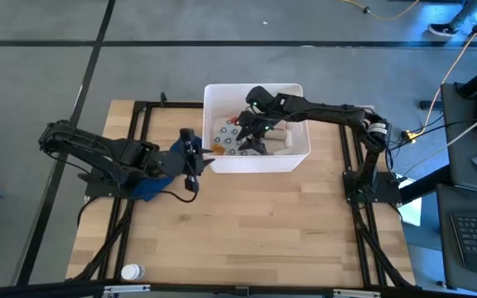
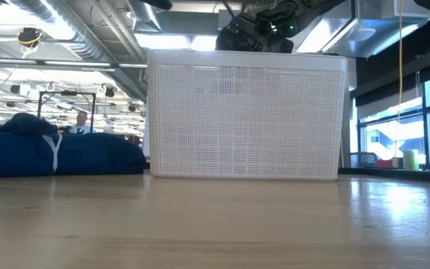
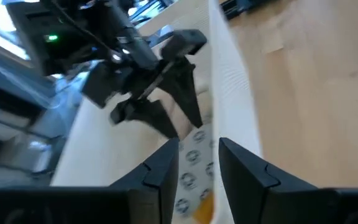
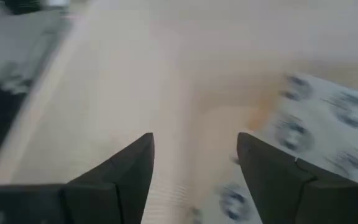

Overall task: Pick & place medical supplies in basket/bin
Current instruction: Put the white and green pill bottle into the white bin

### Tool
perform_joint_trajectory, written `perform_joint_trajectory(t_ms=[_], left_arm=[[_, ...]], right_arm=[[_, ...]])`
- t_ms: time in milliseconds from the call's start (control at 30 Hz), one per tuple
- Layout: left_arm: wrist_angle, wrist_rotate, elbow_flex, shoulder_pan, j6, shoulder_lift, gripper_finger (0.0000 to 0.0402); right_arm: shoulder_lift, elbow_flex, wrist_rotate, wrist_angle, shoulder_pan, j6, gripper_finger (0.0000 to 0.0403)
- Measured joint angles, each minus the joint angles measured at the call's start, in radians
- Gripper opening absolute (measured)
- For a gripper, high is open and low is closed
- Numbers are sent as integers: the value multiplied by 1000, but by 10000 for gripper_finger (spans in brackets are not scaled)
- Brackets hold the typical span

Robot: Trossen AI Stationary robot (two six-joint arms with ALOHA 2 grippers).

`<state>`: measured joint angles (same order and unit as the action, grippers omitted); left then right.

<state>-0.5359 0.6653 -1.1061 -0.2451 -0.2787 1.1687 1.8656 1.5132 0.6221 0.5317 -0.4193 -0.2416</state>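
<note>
The white bin [image 1: 296, 159] stands at the table's far middle. Inside it lie a grey ring-patterned packet [image 1: 225, 137], a beige roll [image 1: 281, 135] and a small orange-red item [image 1: 218, 148]. My right gripper [image 1: 252, 142] is down inside the bin, open and empty, its fingers just above the packet [image 4: 328, 121]. My left gripper [image 1: 192, 159] is closed on the rim of the bin's left wall. The left wrist view shows the right gripper [image 3: 184, 127] above the packet [image 3: 194, 158]. A white bottle [image 1: 131, 271] lies near the table's near edge.
In the low view the bin [image 2: 245, 112] hides its contents, and the blue cloth with its white cord [image 2: 51, 153] lies to its left. Black frame rails [image 1: 135, 124] run along both table sides. Bare wood [image 1: 255, 232] spreads between the bin and the near edge.
</note>
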Motion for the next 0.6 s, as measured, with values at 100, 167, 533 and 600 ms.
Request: perform_joint_trajectory(t_ms=[100,167,533,600], left_arm=[[-25,81,0,0,10,0,109],[-52,132,0,-2,35,0,109],[-91,86,1,-38,219,-14,109],[-92,44,1,-53,270,-21,109]], right_arm=[[-15,7,-88,45,-9,26,232],[-45,8,-96,58,-17,27,232],[-300,-3,-311,113,55,157,232],[-364,-37,-363,119,94,169,232]])
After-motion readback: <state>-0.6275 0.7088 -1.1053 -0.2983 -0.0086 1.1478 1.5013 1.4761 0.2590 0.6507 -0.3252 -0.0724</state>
